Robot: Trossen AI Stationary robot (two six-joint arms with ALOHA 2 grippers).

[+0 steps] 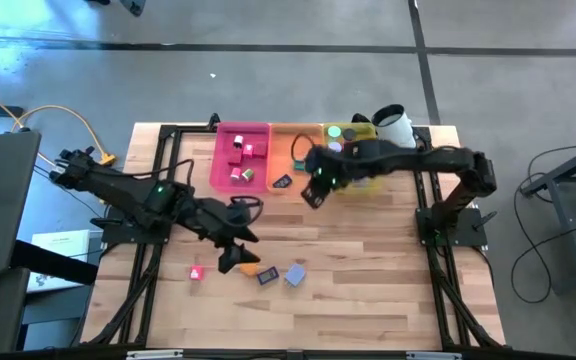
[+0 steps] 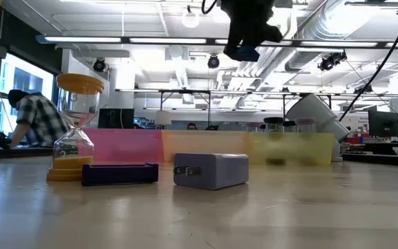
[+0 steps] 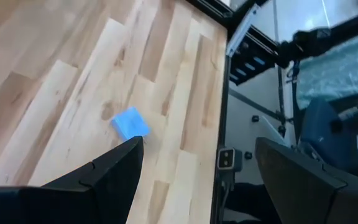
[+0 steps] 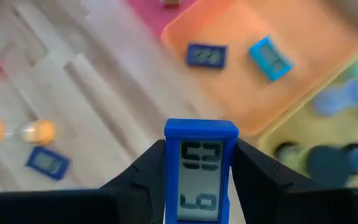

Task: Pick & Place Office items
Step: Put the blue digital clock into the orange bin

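Note:
My right gripper (image 4: 201,152) is shut on a blue flat clock with a grey digit display (image 4: 201,174), high over the near edge of the orange tray (image 1: 290,150). Two more blue flat rectangles (image 4: 207,56) lie in that tray. On the table rest an orange-capped hourglass (image 2: 74,128), a dark blue flat rectangle (image 2: 119,173), a lavender block (image 2: 211,169) and a pink piece (image 1: 196,272). My left gripper (image 1: 236,258) stands open above these pieces. In the left wrist view its fingers frame bare wood near a light blue piece (image 3: 130,122). My right gripper pinches the blue clock by its two long side edges (image 4: 171,168), one finger on each. The fingers slant steeply down from above and lie along the clock's length. The clock is lifted clear, its display facing the wrist camera and its upper end (image 4: 201,127) past the fingertips.
The pink tray (image 1: 240,155) holds several small blocks. The yellow tray (image 1: 360,135) holds dark and coloured rolls. A white cup (image 1: 393,125) lies tipped at the back right. Dark frame rails run along the table's left and right edges. Bare wood lies at the near right.

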